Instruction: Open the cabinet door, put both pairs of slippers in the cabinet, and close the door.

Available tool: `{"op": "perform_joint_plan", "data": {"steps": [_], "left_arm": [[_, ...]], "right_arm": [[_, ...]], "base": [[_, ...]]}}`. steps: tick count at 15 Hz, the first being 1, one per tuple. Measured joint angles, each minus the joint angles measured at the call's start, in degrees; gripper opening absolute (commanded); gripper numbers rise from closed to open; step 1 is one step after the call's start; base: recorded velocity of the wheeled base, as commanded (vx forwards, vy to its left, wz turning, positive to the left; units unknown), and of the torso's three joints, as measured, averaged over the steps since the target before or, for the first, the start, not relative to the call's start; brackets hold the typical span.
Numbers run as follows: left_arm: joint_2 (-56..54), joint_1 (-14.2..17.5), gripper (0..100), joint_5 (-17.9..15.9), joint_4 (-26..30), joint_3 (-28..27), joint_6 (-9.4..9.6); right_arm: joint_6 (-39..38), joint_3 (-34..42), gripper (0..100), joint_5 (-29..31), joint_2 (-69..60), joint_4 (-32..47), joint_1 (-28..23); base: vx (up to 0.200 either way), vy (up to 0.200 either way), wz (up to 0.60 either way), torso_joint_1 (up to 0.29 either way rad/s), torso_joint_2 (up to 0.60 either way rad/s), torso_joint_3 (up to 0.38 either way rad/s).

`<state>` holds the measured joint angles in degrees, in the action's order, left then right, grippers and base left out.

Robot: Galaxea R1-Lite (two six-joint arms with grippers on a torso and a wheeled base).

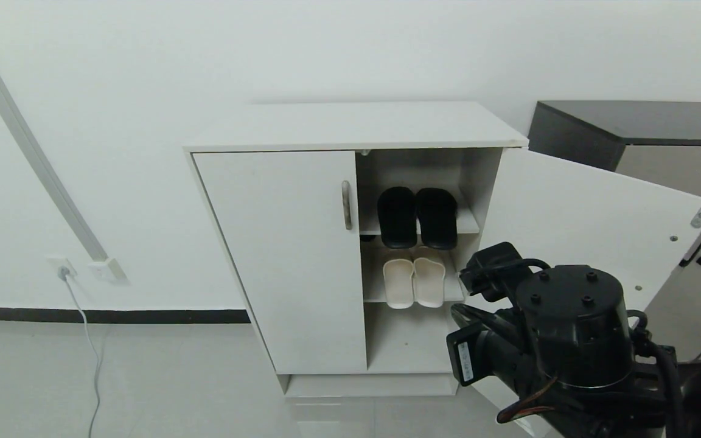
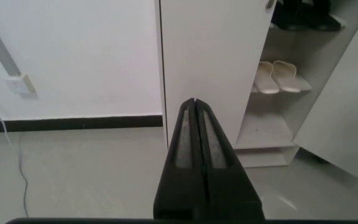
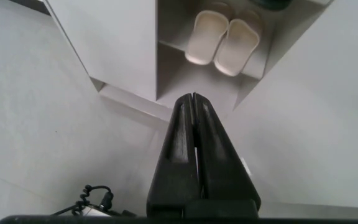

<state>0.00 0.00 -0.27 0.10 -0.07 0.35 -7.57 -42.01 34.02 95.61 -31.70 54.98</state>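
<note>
Cabinet (image 1: 350, 125) recorded with right door (image 1: 582, 207) swung open. Black slippers (image 1: 417, 217) noted on its upper shelf (image 1: 469, 226), white slippers (image 1: 414, 281) on its middle shelf (image 1: 372, 287). Left pincer (image 2: 194, 104) and right pincer (image 3: 193, 99) observed pressed together, empty, before the cabinet.

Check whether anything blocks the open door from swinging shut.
The right hand hangs before the opening, inside the swing of the open door. The black slippers overhang their shelf's front and might touch it.
</note>
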Motion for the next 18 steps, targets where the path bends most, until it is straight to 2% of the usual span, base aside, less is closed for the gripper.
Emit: {"op": "perform_joint_plan", "data": {"steps": [8,18], "left_arm": [[0.00,0.00,0,0.00,0.00,-0.02,-0.02],[0.00,0.00,0,0.00,0.00,-0.02,0.00]], "right_arm": [[0.00,0.20,0,-0.11,0.06,0.00,0.01],[-0.06,0.15,0,-0.52,0.15,-0.02,0.01]], "base": [[0.000,0.000,0.00,0.171,-0.49,-0.319],[0.000,0.000,0.00,0.232,-0.55,-0.323]]}}
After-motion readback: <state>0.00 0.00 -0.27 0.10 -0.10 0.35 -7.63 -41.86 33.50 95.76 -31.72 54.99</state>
